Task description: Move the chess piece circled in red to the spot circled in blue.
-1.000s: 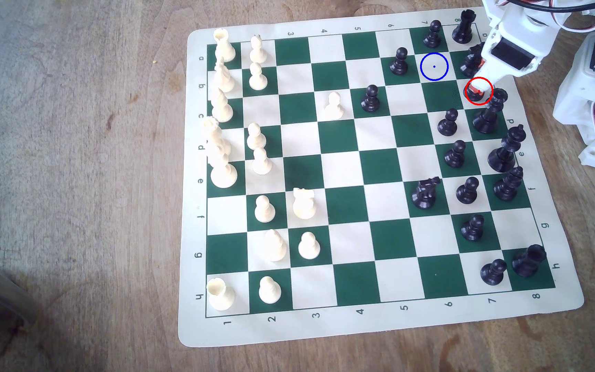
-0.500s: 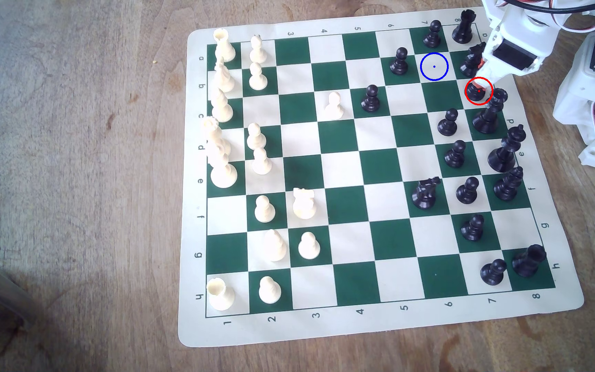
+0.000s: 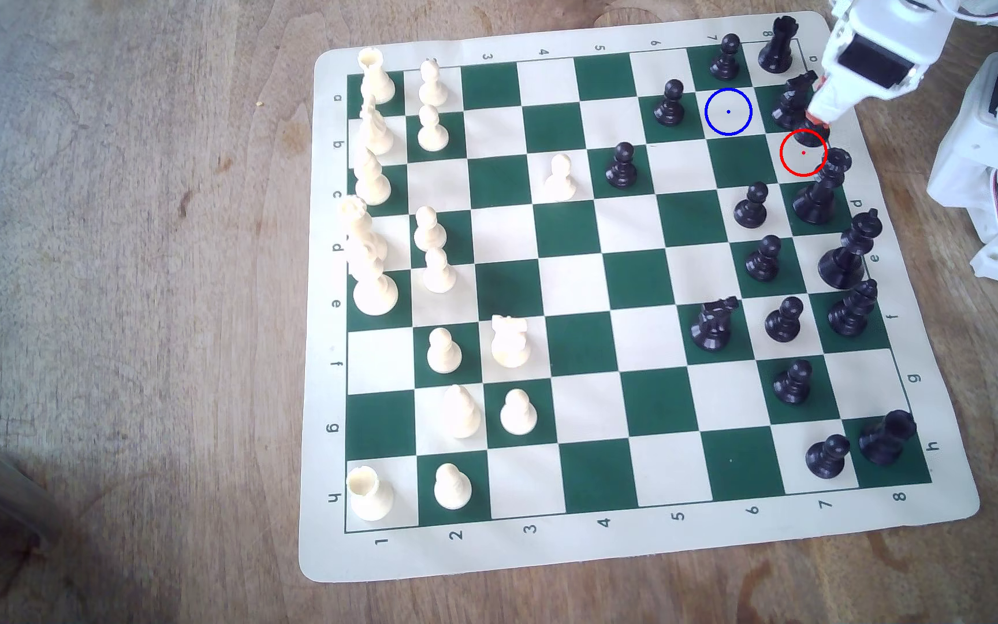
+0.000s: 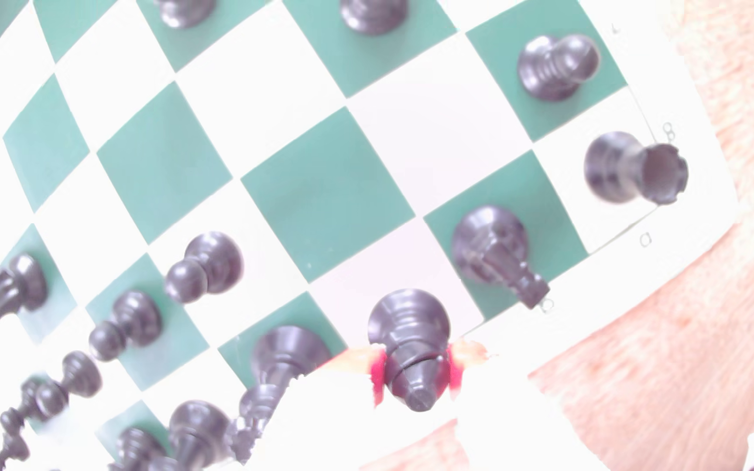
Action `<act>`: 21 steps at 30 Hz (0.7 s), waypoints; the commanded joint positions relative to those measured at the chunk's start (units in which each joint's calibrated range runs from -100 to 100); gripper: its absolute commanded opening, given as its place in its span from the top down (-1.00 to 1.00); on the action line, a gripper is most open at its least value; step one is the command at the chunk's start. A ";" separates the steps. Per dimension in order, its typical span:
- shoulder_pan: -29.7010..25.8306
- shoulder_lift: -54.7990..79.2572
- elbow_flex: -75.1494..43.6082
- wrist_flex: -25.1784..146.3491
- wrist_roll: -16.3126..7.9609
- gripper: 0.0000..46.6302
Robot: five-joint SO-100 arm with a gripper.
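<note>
Bishop (image 3: 810,135) lifted, clamped in tool (image 3: 816,120)

Gripper (image 3: 814,120): closed around the black bishop (image 3: 810,135), whose base hangs over the red ring's twelve-o'clock edge in the exterior view.
Blue-ringed square (image 3: 728,111): bare.
Obstacles: black knight (image 3: 790,99) stands beside bishop and ringed square; one pawn (image 3: 724,57) at its twelve o'clock, another pawn (image 3: 669,102) at its nine.
Free room: green square (image 3: 739,159) at the ring's six o'clock is bare.

bishop (image 3: 811,135) right of ringed spot (image 3: 728,111)
</note>
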 commanded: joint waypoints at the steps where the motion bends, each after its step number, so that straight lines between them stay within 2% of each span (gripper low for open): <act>1: 0.69 0.21 -10.63 2.74 0.39 0.99; 8: 0.62 7.68 -24.77 2.82 -0.15 0.98; 15: -0.01 19.73 -24.14 -5.45 -0.15 0.97; 21: 1.32 24.66 -19.06 -11.27 1.95 0.97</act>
